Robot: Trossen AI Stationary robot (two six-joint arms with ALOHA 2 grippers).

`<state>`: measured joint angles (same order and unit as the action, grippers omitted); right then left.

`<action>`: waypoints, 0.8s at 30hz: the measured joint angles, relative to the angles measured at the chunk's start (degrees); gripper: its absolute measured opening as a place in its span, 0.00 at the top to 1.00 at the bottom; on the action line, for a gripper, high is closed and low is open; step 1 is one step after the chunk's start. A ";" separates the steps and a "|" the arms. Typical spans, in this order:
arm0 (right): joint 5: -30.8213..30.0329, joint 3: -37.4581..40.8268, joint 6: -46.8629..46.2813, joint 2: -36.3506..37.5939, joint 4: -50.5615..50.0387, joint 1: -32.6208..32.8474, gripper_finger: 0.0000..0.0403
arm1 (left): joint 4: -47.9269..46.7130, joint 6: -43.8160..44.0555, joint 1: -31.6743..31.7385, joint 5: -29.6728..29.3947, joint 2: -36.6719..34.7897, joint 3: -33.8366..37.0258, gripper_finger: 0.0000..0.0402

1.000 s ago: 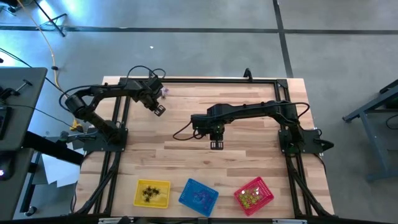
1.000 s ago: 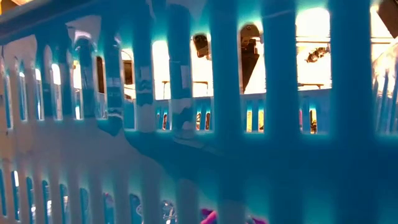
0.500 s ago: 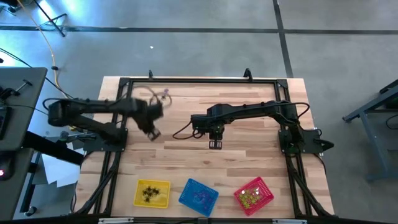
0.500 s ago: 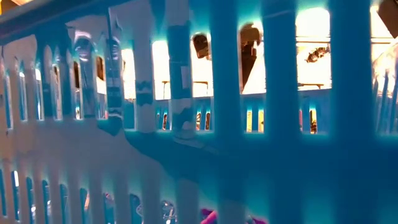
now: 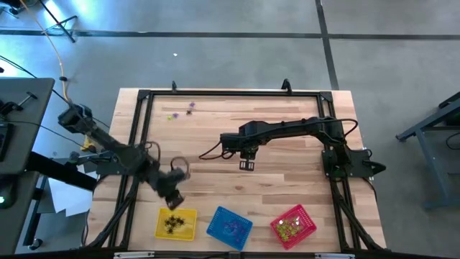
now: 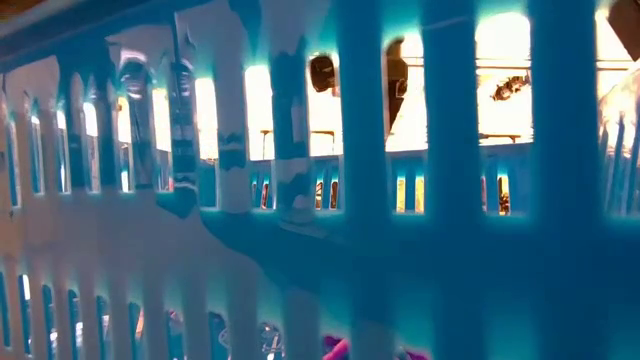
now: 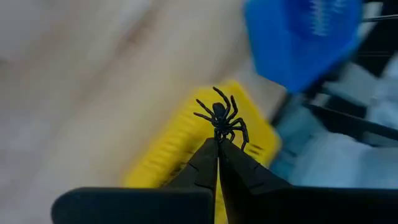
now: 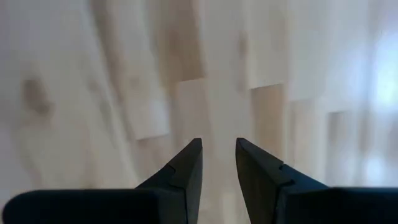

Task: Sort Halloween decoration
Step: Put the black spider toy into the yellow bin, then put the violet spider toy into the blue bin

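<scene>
- The left tool [image 5: 175,199] has swung from the desk's [image 5: 287,187] far left corner to just beside the yellow basket [image 5: 176,223].
- It is clamped on a black spider [image 7: 220,119], which sticks out past its tips with the basket beyond.
- A few trinkets [image 5: 181,111] lie toward the far edge.
- The right tool [image 5: 246,165] hangs mid-desk, fingers slightly parted, empty.

My two arms are dark, near black, built of jointed segments. Each stands on a black base bolted to a black frame that runs round the wooden table top. A thin black cable loops loose beside my right arm's forearm; another curls by my left wrist. My left gripper [image 7: 218,144] ends in two matte black wedge fingers tapering to points. My right gripper [image 8: 219,155] has the same angular black fingers, with stepped inner edges.
</scene>
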<state>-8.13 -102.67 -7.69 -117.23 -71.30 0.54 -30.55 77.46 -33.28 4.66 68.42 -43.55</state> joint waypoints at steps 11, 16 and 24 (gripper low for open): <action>-14.69 0.00 -2.26 0.00 0.63 2.33 0.77 | 8.22 15.56 -12.42 1.54 8.10 -0.07 0.99; -23.17 0.00 -3.95 0.00 0.57 3.95 0.77 | 8.39 15.43 -12.61 1.60 8.33 -0.07 0.93; -16.33 0.00 -4.20 0.00 2.52 4.13 0.77 | 8.62 8.69 -12.50 -0.33 8.35 -0.07 0.81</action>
<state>-24.46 -102.67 -11.89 -117.23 -68.79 4.67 -21.93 86.14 -45.78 4.33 76.77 -43.62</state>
